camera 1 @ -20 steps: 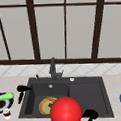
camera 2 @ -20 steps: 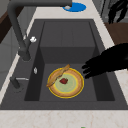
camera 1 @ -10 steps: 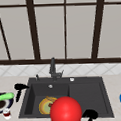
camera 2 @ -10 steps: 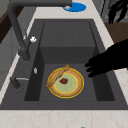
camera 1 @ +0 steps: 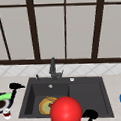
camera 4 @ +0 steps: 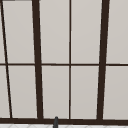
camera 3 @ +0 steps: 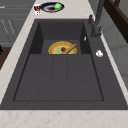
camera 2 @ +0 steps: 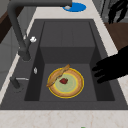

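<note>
Right hand: our right hand (camera 1: 89, 115) hovers at the near edge of the sink (camera 1: 85, 93). In the left side view it (camera 2: 112, 68) hangs at the far upper right. Its fingers (camera 2: 100, 71) are stretched out and released, holding nothing.

Left hand: the left hand (camera 1: 14, 86) hangs above the bench (camera 1: 115, 94) to the left of the sink, over the dark dish (camera 1: 1, 104). We cannot tell whether it is released or clenched.

Yellow plate: the yellow plate (camera 2: 78, 83) lies flat on the floor of the left basin, near the left hand's fingertips but apart from them. We also see it from the front (camera 1: 41, 107) and from the right side (camera 3: 53, 48).

On the plate: a wooden stick (camera 2: 58, 75) lies slanted across its far left part, and a red morsel (camera 2: 64, 80) sits near its middle.

Red ball: a red ball (camera 1: 65, 111) shows at the near edge of the front view, just left of the right hand and covering part of the plate. We cannot tell what carries it.

Dark dish: it holds a green piece (camera 3: 58, 6), and a small red-and-white thing (camera 3: 37, 8) stands just beside it.

Surroundings: a tap (camera 1: 53, 68) stands at the far side of the sink. A blue dish (camera 2: 74, 7) lies on the bench to the right, and a window (camera 4: 70, 62) rises behind.
</note>
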`<state>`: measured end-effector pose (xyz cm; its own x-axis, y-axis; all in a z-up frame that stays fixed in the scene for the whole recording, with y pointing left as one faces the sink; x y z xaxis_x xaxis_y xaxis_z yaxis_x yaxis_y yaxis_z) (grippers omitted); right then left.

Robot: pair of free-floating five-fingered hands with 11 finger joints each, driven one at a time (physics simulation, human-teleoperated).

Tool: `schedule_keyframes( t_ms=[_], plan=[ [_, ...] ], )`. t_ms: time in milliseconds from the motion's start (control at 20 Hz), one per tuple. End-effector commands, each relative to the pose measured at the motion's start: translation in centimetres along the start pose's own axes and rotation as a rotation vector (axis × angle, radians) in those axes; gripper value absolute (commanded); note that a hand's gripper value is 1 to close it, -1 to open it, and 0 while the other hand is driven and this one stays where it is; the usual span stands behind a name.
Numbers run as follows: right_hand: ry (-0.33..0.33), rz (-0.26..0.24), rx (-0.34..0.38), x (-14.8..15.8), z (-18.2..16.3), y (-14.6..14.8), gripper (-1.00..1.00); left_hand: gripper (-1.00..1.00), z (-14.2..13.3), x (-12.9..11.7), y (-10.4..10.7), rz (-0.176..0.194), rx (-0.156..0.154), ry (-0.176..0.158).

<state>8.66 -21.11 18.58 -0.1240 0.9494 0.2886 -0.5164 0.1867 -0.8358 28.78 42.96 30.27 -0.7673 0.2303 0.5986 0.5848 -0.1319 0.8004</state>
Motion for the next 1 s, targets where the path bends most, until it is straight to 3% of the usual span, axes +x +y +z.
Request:
schedule_keyframes(
  t_ms=[0,150,400,600,700,950],
  plan=[
    [0.0,0.0,0.0,0.0,0.0,0.0,0.0,-1.0,1.4,0.8,-0.6,0.079,0.02,0.037],
    [0.0,0.0,0.0,0.0,0.0,0.0,0.0,-1.0,2.5,0.9,-0.9,0.06,0.044,0.067],
    [0.0,0.0,0.0,0.0,0.0,0.0,0.0,-1.0,4.1,1.1,-1.5,0.062,0.045,0.083],
    [0.0,0.0,0.0,0.0,0.0,0.0,0.0,-1.0,4.9,1.1,-1.7,0.086,0.032,0.11],
    [0.0,0.0,0.0,0.0,0.0,0.0,0.0,-1.0,4.8,0.8,-2.1,0.076,0.053,0.135],
    [0.0,0.0,0.0,0.0,0.0,0.0,0.0,-1.0,5.1,0.3,-2.9,0.076,0.055,0.165]
  ],
)
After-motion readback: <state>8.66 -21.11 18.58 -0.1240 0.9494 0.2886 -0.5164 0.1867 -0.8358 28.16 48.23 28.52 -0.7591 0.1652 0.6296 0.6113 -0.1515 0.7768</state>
